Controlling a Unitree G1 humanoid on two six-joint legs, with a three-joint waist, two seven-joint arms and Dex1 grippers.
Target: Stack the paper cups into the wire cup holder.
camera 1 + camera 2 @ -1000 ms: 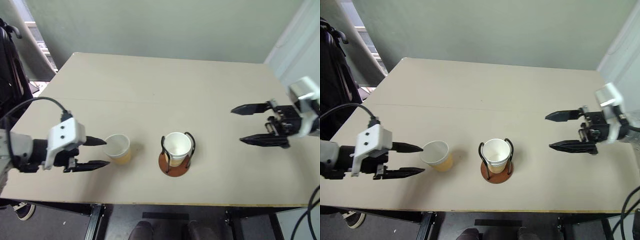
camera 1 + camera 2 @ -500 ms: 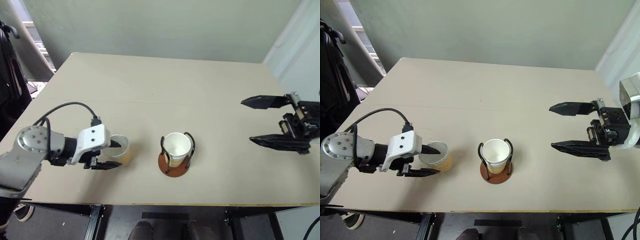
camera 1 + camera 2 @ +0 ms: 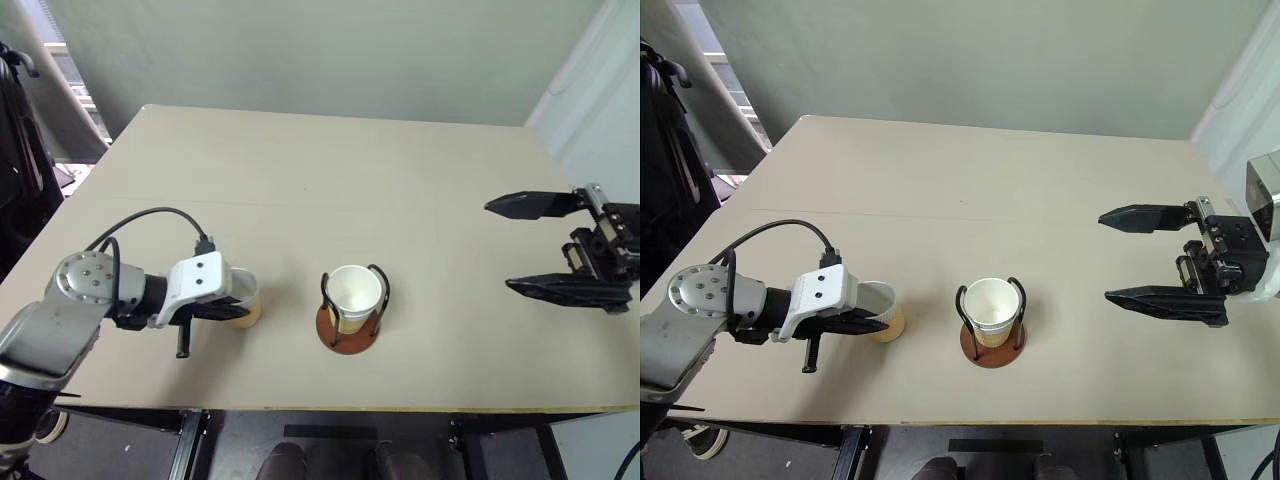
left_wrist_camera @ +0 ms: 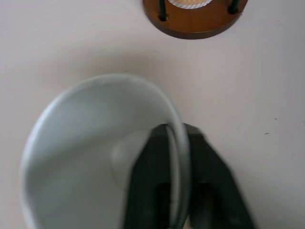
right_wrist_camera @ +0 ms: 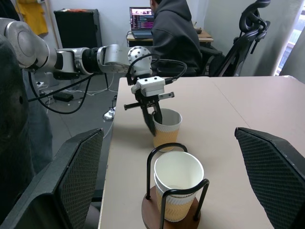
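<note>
A loose paper cup stands upright on the table, left of the wire cup holder. My left gripper is shut on this cup's rim. The left wrist view shows one finger inside the cup and the other finger outside its wall. The holder's brown base lies just beyond. Two nested paper cups sit inside the wire loops. My right gripper hangs open above the table's right side, far from the holder.
The tan table reaches its front edge close below the holder. In the right wrist view a person sits at a laptop beyond the table's end, with office chairs nearby.
My left gripper moved right onto the loose cup and shut on its rim. My right gripper drew back to the right and stayed open.
</note>
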